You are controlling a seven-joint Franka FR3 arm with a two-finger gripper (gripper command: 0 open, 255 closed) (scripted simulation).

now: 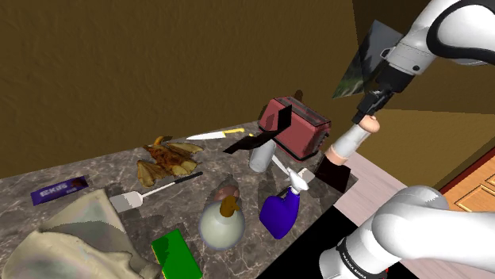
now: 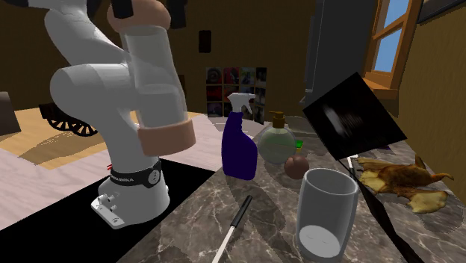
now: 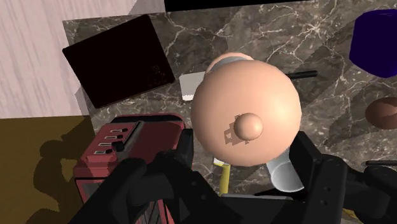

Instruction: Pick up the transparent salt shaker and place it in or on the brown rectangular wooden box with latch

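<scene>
Claw [image 1: 371,109] held high, clear of everything on the counter [image 3: 254,38].
Under the claw and its shaker [image 1: 351,143] stand a red toaster [image 1: 297,127], a glass [image 1: 261,156] and a flat dark box [image 3: 118,60]; a blue spray bottle [image 1: 279,212] rises farther off, with a black-handled tool between box and bottle.

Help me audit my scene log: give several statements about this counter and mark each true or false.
1. The gripper holds the salt shaker in the air, off the counter. True.
2. The spray bottle is red. False: it is blue.
3. A clear glass stands upright on the counter. True.
4. The green box lies on the red toaster. False: it lies on the counter, well apart from the toaster.
</scene>
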